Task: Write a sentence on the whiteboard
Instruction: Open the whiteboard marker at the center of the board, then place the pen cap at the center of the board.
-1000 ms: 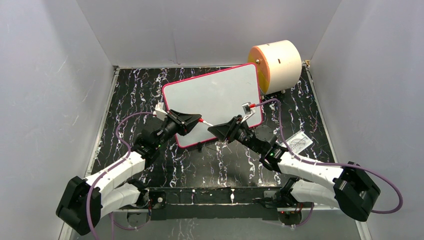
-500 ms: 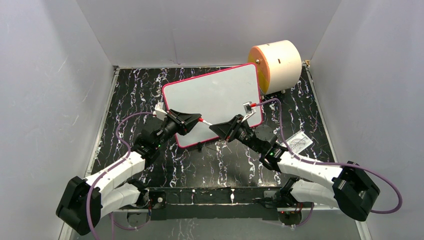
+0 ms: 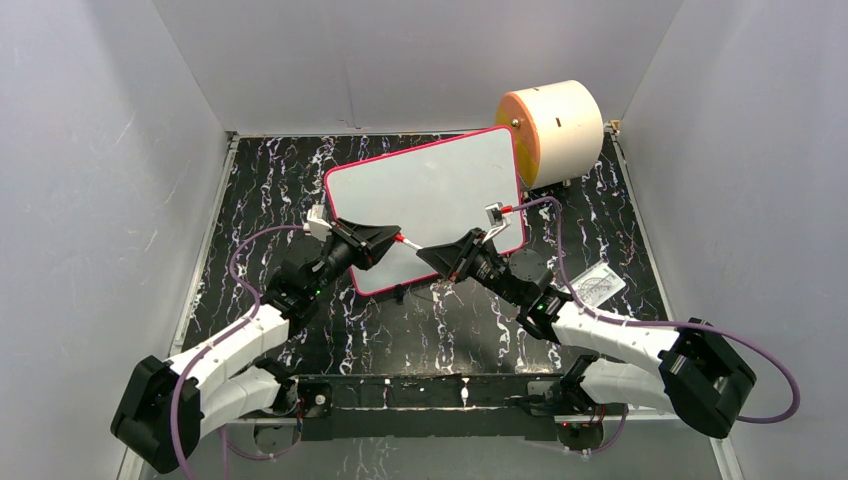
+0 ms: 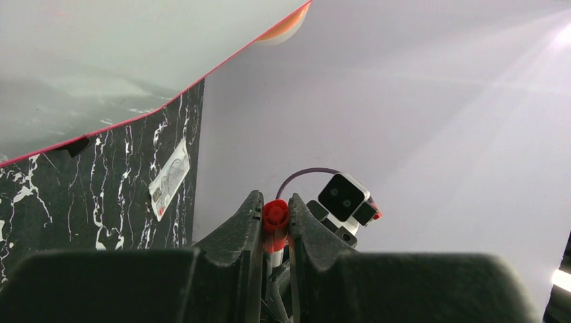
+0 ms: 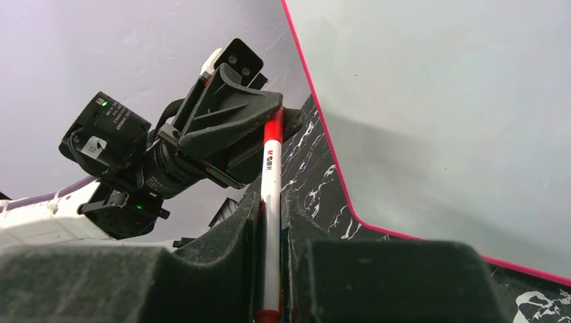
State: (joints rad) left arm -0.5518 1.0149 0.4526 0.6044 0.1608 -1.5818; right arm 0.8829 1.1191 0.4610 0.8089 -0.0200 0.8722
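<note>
- Top external view: the left gripper (image 3: 396,238) and right gripper (image 3: 424,256) meet nose to nose over the near edge of the whiteboard (image 3: 440,185), with one marker (image 3: 411,245) bridging them.
- Left gripper is clamped on the red cap (image 4: 275,214). The right gripper is clamped on the white barrel, which runs back between its fingers.
- The marker's long axis runs roughly 10 to 4 o'clock, cap end toward 10. I judge this to be the uncapping step, so the coming move turns on that line: the grippers should part straight along it, left toward 10, right toward 4. A sideways pull could twist the barrel in the grip.
- From the right gripper the writing surface spreads toward 12 o'clock. That arm holds the barrel, so it looks like the writing arm.
- The whiteboard stands propped up off the worktop (image 3: 270,180), tilted a little in plan. No sentence shows on it; the face looks blank.
- Containers: none open in view. A cream cylinder (image 3: 565,120) sits at 1 o'clock, touching or just beside the board's far right corner; whether it holds anything I cannot tell. A small packet (image 3: 598,285) lies at 4 o'clock.
</note>
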